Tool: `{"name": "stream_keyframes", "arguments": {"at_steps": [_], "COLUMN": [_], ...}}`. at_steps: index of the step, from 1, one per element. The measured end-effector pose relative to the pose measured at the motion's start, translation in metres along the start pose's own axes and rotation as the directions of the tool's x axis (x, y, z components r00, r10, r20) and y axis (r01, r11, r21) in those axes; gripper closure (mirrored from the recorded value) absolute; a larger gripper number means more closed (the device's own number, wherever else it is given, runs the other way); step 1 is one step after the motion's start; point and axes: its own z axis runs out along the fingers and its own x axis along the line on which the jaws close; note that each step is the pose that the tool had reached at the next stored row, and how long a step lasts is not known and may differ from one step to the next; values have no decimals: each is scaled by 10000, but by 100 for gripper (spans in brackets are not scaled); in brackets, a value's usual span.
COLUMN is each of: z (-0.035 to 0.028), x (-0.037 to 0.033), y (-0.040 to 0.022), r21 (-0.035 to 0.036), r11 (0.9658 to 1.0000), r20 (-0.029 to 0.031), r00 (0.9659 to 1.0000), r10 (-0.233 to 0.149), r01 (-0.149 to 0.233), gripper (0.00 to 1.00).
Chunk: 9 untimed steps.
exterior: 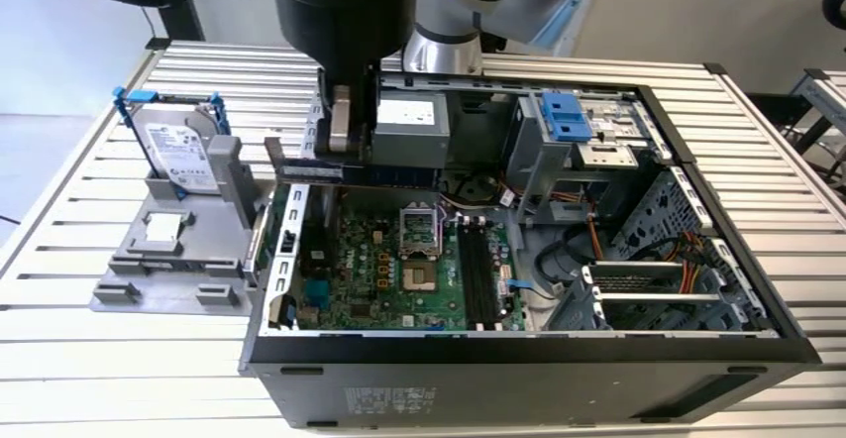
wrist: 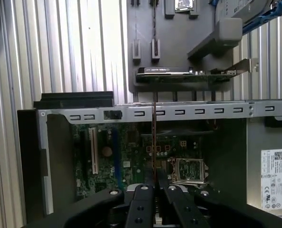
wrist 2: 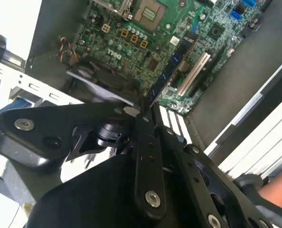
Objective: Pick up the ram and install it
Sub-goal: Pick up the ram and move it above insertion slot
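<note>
The ram [exterior: 376,172] is a long, thin dark-blue stick, held level above the left edge of the open computer case [exterior: 529,344] in the exterior view. My gripper [exterior: 341,157] comes down from above and is shut on the ram near its middle. In the second wrist view the ram [wrist 2: 175,61] juts out from the gripper [wrist 2: 143,108] over the green motherboard [wrist 2: 131,28]. The first wrist view has the ram [wrist: 153,137] edge-on, rising from the gripper [wrist: 154,179]. The motherboard's black slots [exterior: 478,279] lie lower in the case, apart from the ram.
On the exterior view's left, a grey fixture [exterior: 133,279] carries a silver hard drive in a blue bracket [exterior: 178,146] and a small square silver chip [exterior: 164,226]. Inside the case are a power supply [exterior: 410,126], a blue drive cage [exterior: 562,116] and cables [exterior: 581,260]. A slatted metal table [exterior: 79,359] lies underneath.
</note>
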Motion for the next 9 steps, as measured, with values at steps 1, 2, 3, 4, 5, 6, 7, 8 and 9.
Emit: {"name": "stream_keyframes", "arguments": {"at_steps": [1,2,3,4,5,6,7,8,9], "z": [0,0,0,0,0,0,0,1,0], "x": [-2,-4,-5,-7,-9,-11,-13,-14,-16], "y": [-26,-52,-80,-104,-131,-156,-182,-207,-232], "r21": [-1,-1,-1,-1,-1,-1,-1,-2,-2], "r11": [10000,10000,10000,10000,10000,10000,10000,10000,10000], "r20": [-1,-1,-1,0,0,0,0,0,-1], "r00": [10000,10000,10000,10000,10000,10000,10000,10000,10000], "r10": [1,0,0,1,0,0,0,0,0], "r01": [-1,0,0,-1,0,0,0,0,0], "gripper": [100,100,100,100,100,100,100,100,100]}}
